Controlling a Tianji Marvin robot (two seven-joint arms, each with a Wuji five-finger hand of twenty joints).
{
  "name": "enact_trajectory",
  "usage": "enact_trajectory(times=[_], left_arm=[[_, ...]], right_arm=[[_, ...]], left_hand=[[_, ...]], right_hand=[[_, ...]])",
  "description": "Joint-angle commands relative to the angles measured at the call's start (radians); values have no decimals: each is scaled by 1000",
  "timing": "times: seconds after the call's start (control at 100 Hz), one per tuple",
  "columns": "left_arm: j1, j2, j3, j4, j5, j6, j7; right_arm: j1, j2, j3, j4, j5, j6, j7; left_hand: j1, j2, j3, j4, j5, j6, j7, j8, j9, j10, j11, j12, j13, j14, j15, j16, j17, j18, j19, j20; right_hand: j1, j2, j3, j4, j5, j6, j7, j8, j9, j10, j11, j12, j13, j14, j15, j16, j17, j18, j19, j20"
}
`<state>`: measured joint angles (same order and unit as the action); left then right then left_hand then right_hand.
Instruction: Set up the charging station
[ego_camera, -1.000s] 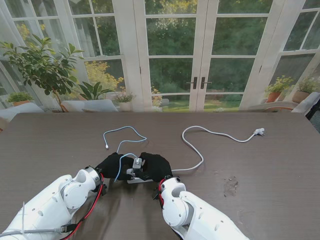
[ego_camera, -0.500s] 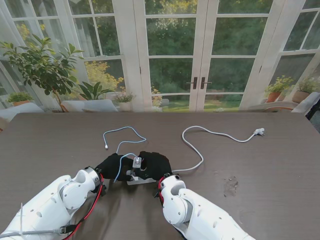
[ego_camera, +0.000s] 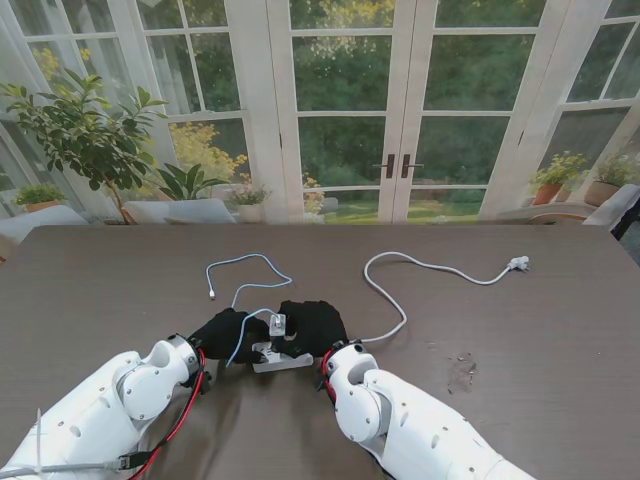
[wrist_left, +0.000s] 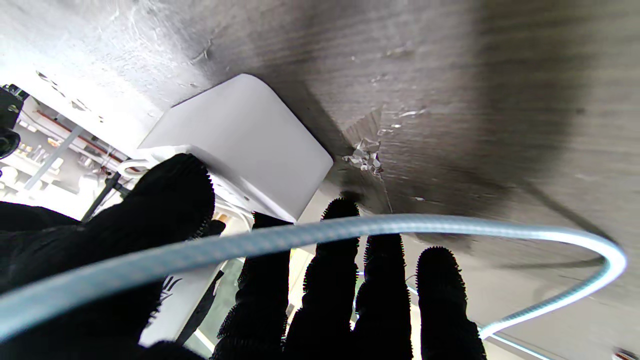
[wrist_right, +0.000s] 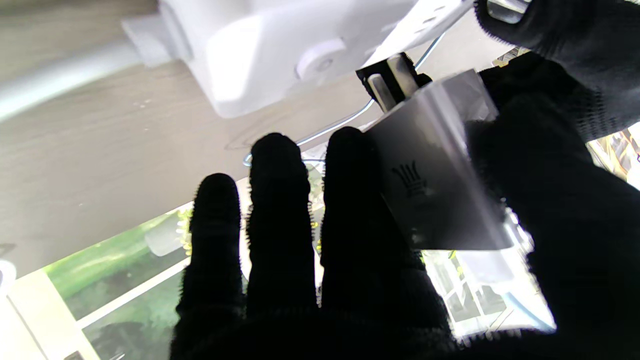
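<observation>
Now, the status lines.
Power strip (ego_camera: 280, 361): lies flat on the bench (ego_camera: 520, 330) close to me, between both hands; its white cord (ego_camera: 400, 300) runs right to a free plug (ego_camera: 518, 263).
Right robot hand (ego_camera: 312, 325): clamped on the charger adapter (wrist_right: 440, 180), prongs pointing at the strip but apart from it.
Left robot hand (ego_camera: 228, 332): fingers rest against the strip's casing, steadying it; whether it truly grips, I cannot tell.
USB cable (ego_camera: 245, 275): one end at the adapter, the other loose on the bench.
Progress: adapter not seated yet; strip's plug unconnected.
</observation>
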<state>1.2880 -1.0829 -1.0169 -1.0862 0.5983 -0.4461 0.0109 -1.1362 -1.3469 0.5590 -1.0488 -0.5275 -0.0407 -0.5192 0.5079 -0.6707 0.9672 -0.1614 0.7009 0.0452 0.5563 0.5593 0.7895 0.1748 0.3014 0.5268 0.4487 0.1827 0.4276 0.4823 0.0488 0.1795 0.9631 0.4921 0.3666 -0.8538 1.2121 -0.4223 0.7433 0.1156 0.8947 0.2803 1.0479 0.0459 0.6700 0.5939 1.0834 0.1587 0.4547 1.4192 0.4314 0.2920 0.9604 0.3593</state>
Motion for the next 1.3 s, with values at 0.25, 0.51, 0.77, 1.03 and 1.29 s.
enact_trajectory(times=[0.25, 0.51, 0.77, 1.03, 1.29], left_arm=[[15, 4, -3, 7, 7, -4, -32], [20, 6, -7, 3, 9, -5, -38], [19, 6, -9, 5, 9, -10, -39], [12, 6, -2, 15, 10, -17, -34], [14, 6, -4, 13, 9, -13, -38]], right_arm=[[7, 10, -3, 13, -11, -40, 26], [10, 13, -8, 30, -18, -80, 24], [15, 17, -13, 37, -24, -99, 32], [14, 12, -19, 53, -18, -119, 27], [5, 9, -18, 53, -10, -124, 22]], left_hand=[[21, 13, 4, -29, 61, -63, 22, 6, 16, -11, -5, 16, 45, 22, 49, 15, -3, -28, 25, 7], [21, 14, 0, -33, 64, -63, 21, 7, 18, -11, -5, 16, 47, 23, 49, 15, -3, -28, 25, 7], [19, 16, -1, -32, 66, -61, 20, 7, 21, -14, -4, 16, 48, 23, 50, 16, 1, -30, 28, 8], [19, 16, -3, -35, 70, -59, 22, 8, 27, -15, -3, 17, 55, 22, 54, 17, 9, -33, 40, 14], [20, 17, -3, -36, 71, -57, 21, 8, 28, -14, -2, 18, 55, 22, 60, 19, 15, -41, 60, 24]], right_hand=[[69, 168, 154, 51, 201, -304, 236, 41, -43, -84, -35, -21, -37, -33, -24, -963, -36, -35, -42, -28], [64, 165, 160, 49, 203, -304, 235, 39, -40, -88, -33, -23, -27, -46, -15, -963, -31, -39, -37, -30], [65, 161, 164, 48, 204, -300, 236, 38, -33, -96, -31, -23, -23, -55, -11, -963, -23, -50, -29, -30], [65, 154, 171, 47, 212, -288, 237, 31, -16, -105, -31, -24, -13, -60, -8, -964, -14, -57, -19, -32], [70, 143, 180, 46, 223, -276, 238, 28, 6, -101, -33, -23, 13, -70, 7, -958, 26, -82, 19, -26]])
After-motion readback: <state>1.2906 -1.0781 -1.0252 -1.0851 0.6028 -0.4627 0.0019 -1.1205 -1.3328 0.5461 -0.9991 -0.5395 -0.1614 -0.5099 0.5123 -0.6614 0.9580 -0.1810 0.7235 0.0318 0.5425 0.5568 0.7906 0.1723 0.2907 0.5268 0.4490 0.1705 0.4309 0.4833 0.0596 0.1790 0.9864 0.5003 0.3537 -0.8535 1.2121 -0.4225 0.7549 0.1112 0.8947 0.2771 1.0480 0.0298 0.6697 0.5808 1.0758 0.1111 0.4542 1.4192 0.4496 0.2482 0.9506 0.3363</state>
